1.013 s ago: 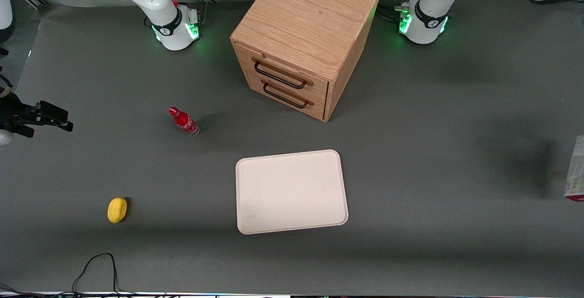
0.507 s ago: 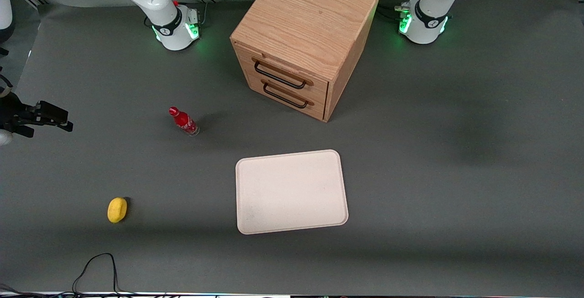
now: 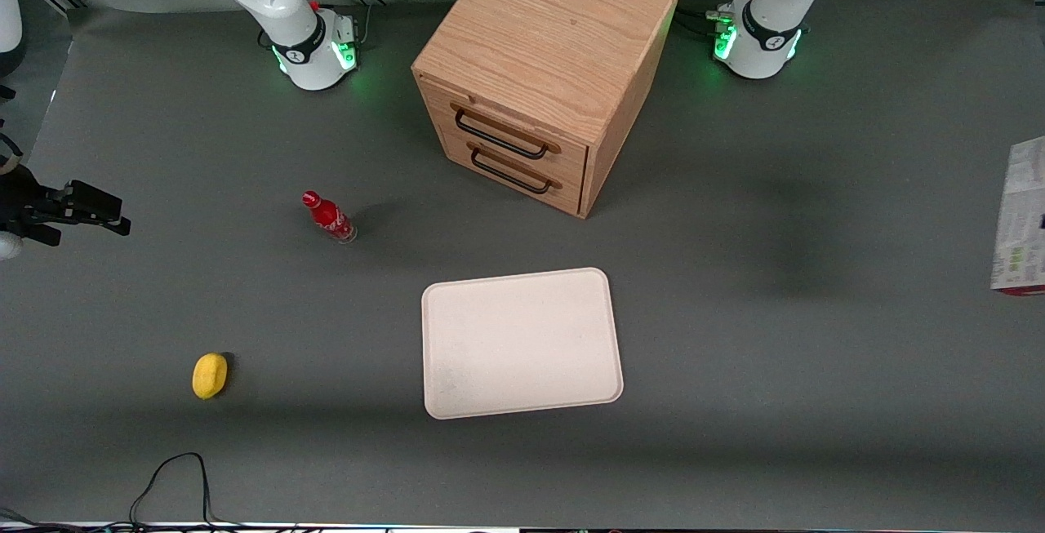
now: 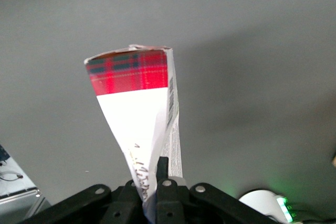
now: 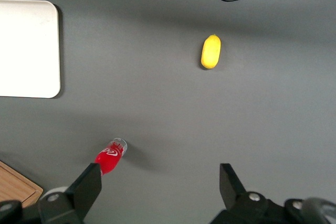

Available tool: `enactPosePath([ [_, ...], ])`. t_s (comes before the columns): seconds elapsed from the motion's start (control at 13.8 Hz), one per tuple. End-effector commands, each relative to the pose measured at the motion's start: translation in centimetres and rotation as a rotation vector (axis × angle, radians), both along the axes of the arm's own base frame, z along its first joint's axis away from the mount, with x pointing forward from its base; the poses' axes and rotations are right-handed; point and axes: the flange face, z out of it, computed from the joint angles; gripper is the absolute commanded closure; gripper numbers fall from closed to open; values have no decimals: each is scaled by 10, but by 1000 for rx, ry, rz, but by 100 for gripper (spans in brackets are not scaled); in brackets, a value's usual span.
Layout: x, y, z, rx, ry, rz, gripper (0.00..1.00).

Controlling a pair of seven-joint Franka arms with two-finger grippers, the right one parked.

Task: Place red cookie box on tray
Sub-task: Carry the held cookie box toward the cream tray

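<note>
The red cookie box (image 3: 1020,215) shows its pale printed panel at the front view's edge, at the working arm's end of the table, held above the surface. In the left wrist view the box (image 4: 136,103) sticks out from my gripper (image 4: 149,182), red tartan end away from the camera, white face and barcode side showing. The gripper is shut on the box's near end, one black finger (image 4: 163,169) pressed against its side. The arm's gripper is outside the front view. The cream tray (image 3: 522,343) lies flat mid-table with nothing on it, well apart from the box.
A wooden drawer cabinet (image 3: 543,68) stands farther from the front camera than the tray. A small red bottle (image 3: 329,217) and a yellow fruit (image 3: 210,375) lie toward the parked arm's end. A black cable (image 3: 171,476) loops near the table's front edge.
The box showed at the front view's edge a second ago, left the view, and is back, closer to the camera and further into the frame. Nothing else moved.
</note>
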Motion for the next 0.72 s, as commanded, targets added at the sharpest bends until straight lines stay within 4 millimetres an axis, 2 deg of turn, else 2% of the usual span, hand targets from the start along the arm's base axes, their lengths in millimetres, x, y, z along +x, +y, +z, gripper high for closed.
enactPosePath([
  [0.0,5,-113,7,23,-9,99,100],
  [0.14,10,-216,-7,27,-42,168,100],
  [0.29,19,-307,-37,2,-85,241,100],
  [0.43,33,-370,-71,-60,-118,318,100],
  [0.58,41,-420,-106,-127,-165,385,100],
  [0.65,44,-442,-132,-147,-182,390,100],
])
